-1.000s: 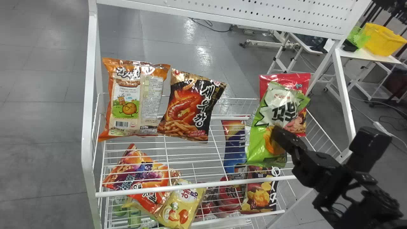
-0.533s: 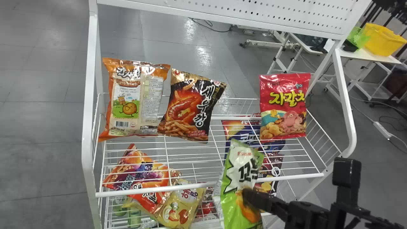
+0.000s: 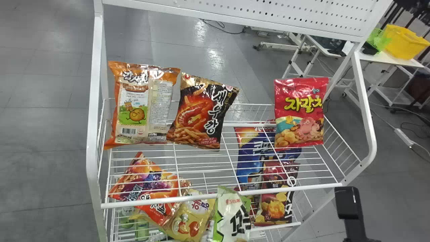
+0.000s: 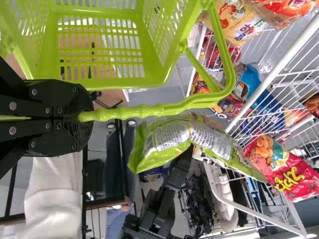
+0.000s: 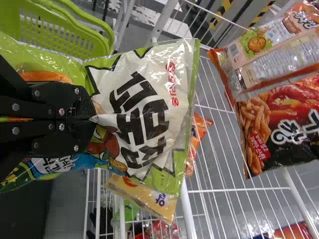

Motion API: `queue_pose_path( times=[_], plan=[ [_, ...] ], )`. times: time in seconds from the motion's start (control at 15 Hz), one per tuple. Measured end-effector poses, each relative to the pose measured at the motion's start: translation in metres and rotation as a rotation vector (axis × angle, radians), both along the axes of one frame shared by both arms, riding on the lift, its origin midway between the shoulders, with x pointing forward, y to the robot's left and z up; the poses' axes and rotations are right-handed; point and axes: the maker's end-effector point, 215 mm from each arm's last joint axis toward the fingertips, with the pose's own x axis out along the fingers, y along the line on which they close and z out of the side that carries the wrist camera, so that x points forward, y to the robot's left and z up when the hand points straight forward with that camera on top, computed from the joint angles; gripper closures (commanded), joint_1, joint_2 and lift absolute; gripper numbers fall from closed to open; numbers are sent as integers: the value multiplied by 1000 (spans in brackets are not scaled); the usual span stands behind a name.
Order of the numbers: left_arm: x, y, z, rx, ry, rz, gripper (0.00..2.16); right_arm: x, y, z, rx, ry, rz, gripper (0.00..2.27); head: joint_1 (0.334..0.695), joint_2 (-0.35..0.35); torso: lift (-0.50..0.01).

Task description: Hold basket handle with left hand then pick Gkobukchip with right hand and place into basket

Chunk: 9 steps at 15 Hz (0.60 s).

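The green and white Gkobukchip bag point(image 3: 232, 215) stands at the bottom edge of the head view, in front of the rack's lower part; the right arm's black part point(image 3: 347, 205) shows to its right. In the right wrist view my right gripper point(image 5: 93, 118) is shut on the bag point(image 5: 144, 107), pinching its front. The left wrist view has my left gripper point(image 4: 82, 117) shut on the handle point(image 4: 149, 110) of the lime green basket point(image 4: 107, 82). Beside that handle hangs the Gkobukchip bag point(image 4: 184, 137), outside the basket.
A white wire rack point(image 3: 221, 195) carries an orange bag point(image 3: 144, 104), a black shrimp snack bag point(image 3: 203, 112) and a red bag point(image 3: 299, 112) on top. Several more snack bags lie on its lower level. The basket point(image 5: 60, 32) also appears beside the bag in the right wrist view.
The Gkobukchip bag, in my right gripper, has moved left and down in the head view, away from the red bag. The right arm has withdrawn toward the bottom edge.
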Motion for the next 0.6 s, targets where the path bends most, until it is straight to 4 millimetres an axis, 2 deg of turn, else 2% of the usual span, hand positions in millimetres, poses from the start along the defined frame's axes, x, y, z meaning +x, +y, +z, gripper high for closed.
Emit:
queue_pose_path(
  times=[0.27,0.6],
  plan=[
    [0,-4,0,-4,-1,-8,1713,-14,17,-13,23,46,41,1895,695,-350,-32],
    [-1,-6,4,-7,-9,-14,1713,-40,45,-45,52,150,104,1895,695,-350,-32]
  ],
)
